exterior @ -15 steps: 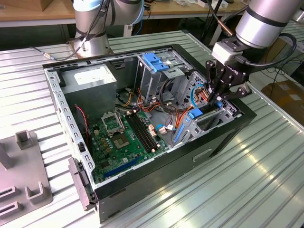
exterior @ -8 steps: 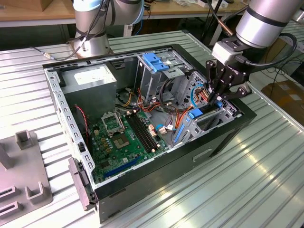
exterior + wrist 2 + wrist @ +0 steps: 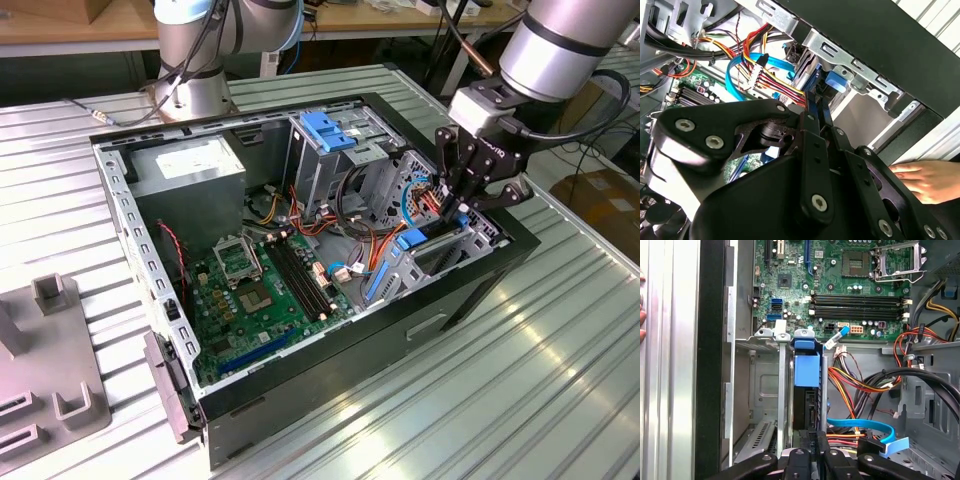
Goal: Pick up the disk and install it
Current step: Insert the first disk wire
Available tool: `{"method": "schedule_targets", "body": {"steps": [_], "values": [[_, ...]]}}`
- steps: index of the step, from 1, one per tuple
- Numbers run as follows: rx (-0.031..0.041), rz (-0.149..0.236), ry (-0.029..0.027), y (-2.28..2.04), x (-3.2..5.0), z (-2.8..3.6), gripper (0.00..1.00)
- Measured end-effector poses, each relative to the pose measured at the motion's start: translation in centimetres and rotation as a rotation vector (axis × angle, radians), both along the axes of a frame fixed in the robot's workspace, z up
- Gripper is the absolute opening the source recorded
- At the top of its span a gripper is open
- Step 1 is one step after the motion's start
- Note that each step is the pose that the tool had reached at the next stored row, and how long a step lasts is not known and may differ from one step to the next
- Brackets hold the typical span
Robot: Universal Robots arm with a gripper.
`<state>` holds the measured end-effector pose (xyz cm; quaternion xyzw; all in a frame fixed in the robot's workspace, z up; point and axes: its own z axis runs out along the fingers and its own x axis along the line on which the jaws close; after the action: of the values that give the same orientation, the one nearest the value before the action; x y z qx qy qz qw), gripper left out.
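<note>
Install step: gripper (image 3: 462, 205), jaws closed edgewise on the disk (image 3: 806, 371), seating it in the drive bay (image 3: 765, 390); further straight pressing needed.

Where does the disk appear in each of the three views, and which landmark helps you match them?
Exterior view: disk on edge in the bay at the case's front, just below the end effector.
First wrist view: disk mid-picture, its blue end towards the motherboard.
Second wrist view: disk beyond the end effector, under the case's edge.
Shared landmark: the light blue cable looping beside it.
</note>
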<state>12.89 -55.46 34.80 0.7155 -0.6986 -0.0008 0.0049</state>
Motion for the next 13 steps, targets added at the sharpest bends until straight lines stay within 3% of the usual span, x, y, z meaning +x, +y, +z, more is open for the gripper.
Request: {"method": "schedule_targets", "body": {"steps": [13], "values": [[-0.0001, 0.000, 0.0000, 0.07, -0.03, -0.24, 0.16]]}}
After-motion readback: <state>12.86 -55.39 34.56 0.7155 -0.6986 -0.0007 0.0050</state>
